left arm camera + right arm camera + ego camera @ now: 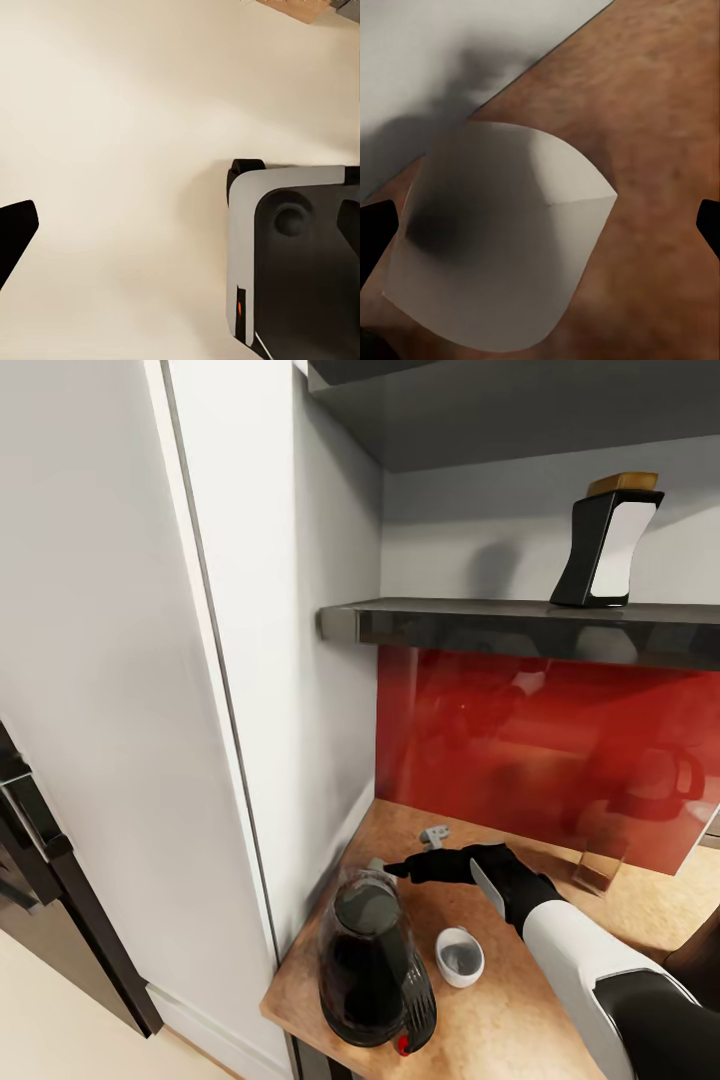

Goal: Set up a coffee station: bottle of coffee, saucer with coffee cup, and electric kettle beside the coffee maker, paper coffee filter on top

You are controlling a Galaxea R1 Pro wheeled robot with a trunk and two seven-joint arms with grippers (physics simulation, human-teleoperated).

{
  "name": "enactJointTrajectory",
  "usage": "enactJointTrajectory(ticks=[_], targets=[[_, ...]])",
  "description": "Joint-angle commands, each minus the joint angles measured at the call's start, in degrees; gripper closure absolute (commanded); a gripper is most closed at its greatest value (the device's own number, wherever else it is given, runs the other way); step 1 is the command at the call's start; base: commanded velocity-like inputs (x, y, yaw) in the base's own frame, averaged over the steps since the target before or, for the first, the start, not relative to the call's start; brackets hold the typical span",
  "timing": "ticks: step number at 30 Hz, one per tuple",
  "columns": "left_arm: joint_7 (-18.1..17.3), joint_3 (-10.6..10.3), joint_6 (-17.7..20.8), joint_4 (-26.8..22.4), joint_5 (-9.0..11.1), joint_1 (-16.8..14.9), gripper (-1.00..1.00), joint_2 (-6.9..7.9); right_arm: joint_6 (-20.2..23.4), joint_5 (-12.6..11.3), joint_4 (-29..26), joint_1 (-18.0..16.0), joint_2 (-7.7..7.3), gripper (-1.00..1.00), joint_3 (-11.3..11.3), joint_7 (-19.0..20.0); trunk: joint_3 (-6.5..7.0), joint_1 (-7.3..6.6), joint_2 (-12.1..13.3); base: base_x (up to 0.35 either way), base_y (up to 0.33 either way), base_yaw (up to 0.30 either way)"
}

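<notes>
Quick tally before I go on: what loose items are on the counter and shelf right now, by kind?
Coffee maker: 1
Coffee cup: 1
Paper filter: 1
Coffee bottle on the shelf: 1
Glass jar by the red backsplash: 1
Small grey item, too small to identify: 1
Total: 6

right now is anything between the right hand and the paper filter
Nothing visible. In the right wrist view the paper coffee filter stands open on the countertop, between the open right hand's fingertips. The coffee maker stands just beside the hand.
</notes>
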Motion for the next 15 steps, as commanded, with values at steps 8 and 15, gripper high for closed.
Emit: enactJointTrajectory(ticks=[8, 15], targets=[[-0.30, 0.17, -0.08, 0.07, 0.09, -0.05, -1.00, 0.00, 0.36, -0.15, 0.29, -0.06, -0.06, -1.00, 0.31, -0.04, -0.14, 0.04, -0.13, 0.019, 0.033, 0.000], [-0.30, 0.24, -0.08, 0.07, 0.13, -0.05, -1.00, 0.00, 0.34, -0.15, 1.98, -0.06, -0.06, -1.00, 0.37, -0.04, -0.14, 0.04, -0.13, 0.000, 0.000, 0.000]])
